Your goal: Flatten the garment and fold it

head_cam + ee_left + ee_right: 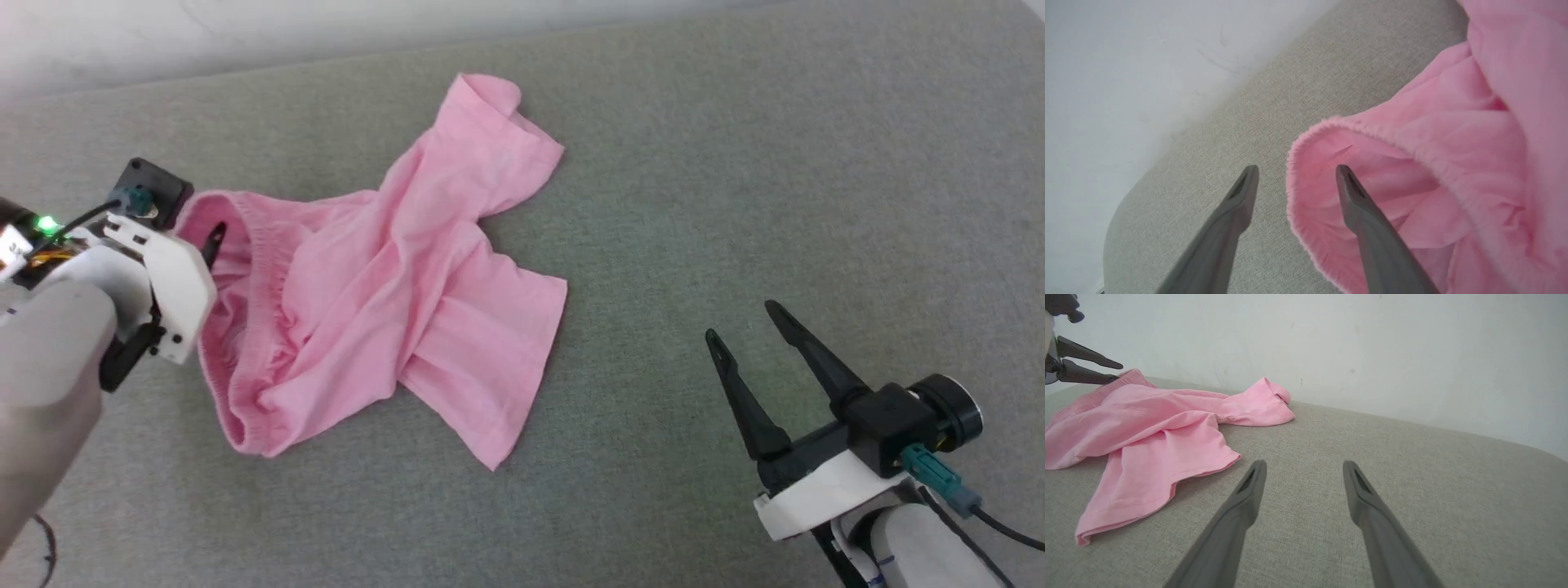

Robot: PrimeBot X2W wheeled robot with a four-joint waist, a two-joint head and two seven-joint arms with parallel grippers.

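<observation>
Head view puts the garment (392, 278), a pair of thin pink shorts, crumpled on the grey desk (735, 163), left of centre and near the robot's left arm. Its long axis runs across that view. The elastic band (1310, 128) is at the left and both legs point right. The far leg (498, 139) angles up toward the wall (1372, 343). The near leg (498, 367) angles down toward the robot. The two legs twist over each other at the crotch.

I judge the cloth light, limp and easy to bunch. It will drape from any pinch and drag along the desk's weave rather than slide as one piece. The gathered band is the thickest, firmest part and looks like the surest place to grip. The stitched leg hems are the next best for pulling the shorts flat.

The left end effector (1296, 167) stands with its jaws wide apart at the band's left end. One finger (1363, 220) reaches into the waist opening and the other is over bare desk, so the band's edge sits between them, unpinched. The right end effector (740, 318) is spread wide too and holds nothing. It hovers over bare desk, well apart from the near leg's hem.
</observation>
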